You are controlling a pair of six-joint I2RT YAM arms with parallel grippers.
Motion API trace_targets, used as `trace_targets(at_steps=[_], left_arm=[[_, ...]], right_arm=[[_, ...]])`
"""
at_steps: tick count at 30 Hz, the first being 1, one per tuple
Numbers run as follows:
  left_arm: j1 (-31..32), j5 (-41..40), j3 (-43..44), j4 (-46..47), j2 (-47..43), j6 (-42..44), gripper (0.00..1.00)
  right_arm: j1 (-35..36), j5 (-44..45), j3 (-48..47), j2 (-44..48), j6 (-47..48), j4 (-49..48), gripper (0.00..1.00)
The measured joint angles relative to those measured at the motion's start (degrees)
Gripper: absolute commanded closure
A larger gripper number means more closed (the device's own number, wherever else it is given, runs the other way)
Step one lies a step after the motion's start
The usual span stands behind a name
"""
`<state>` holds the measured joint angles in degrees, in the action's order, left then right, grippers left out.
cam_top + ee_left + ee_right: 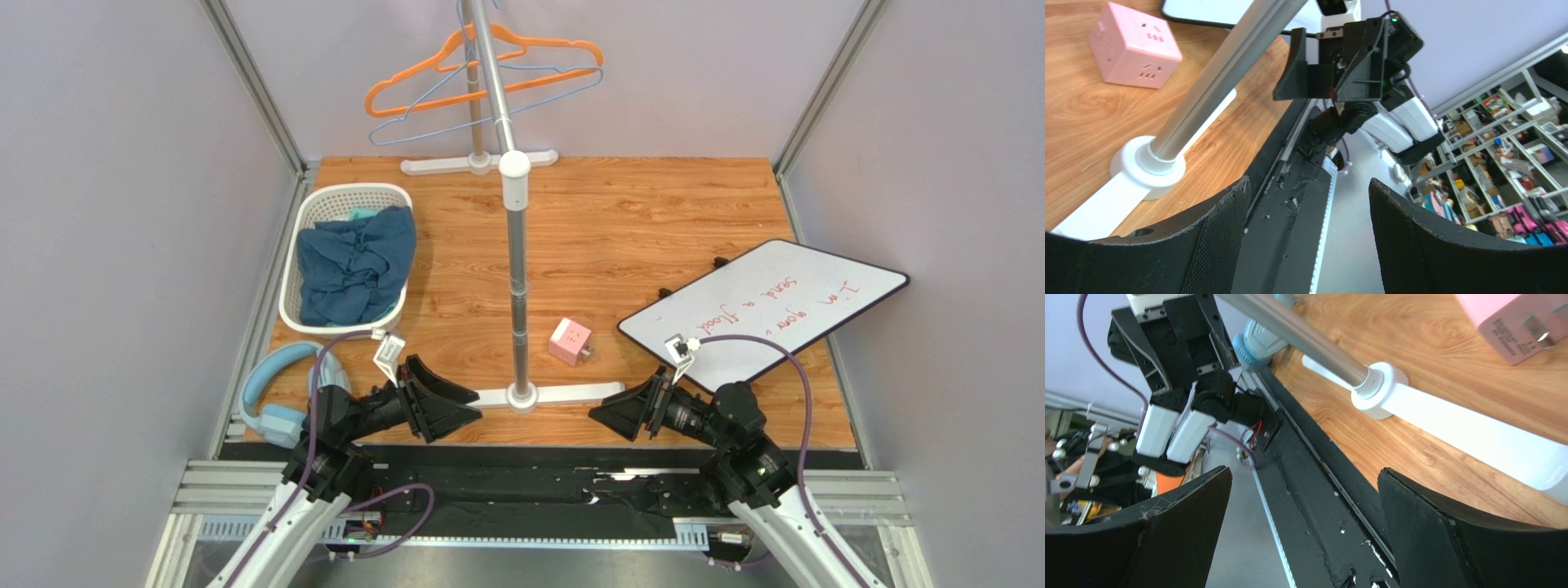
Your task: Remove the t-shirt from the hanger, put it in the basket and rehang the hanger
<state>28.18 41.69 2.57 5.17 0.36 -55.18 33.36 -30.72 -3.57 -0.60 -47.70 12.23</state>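
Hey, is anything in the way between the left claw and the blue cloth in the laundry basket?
Only the white basket's own near rim. The left claw is open, the blue cloth lies inside the basket beyond it, and nothing else visible sits between them.

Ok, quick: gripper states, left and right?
Left gripper: open, holding nothing.
Right gripper: open, holding nothing.

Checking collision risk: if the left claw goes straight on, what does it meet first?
Probably the right claw, facing it open; the clothes rack's white base sits just beside that line and might be clipped first, depth unclear.
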Motion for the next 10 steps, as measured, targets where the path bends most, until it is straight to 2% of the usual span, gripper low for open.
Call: trace_targets(at_steps=[10], left_arm=[[0.3,-6.9,0.0,-12.7,0.1,8.2,0.23]], right_arm=[[1.1,11.8,0.0,0.0,-2.5,0.7,0.0]])
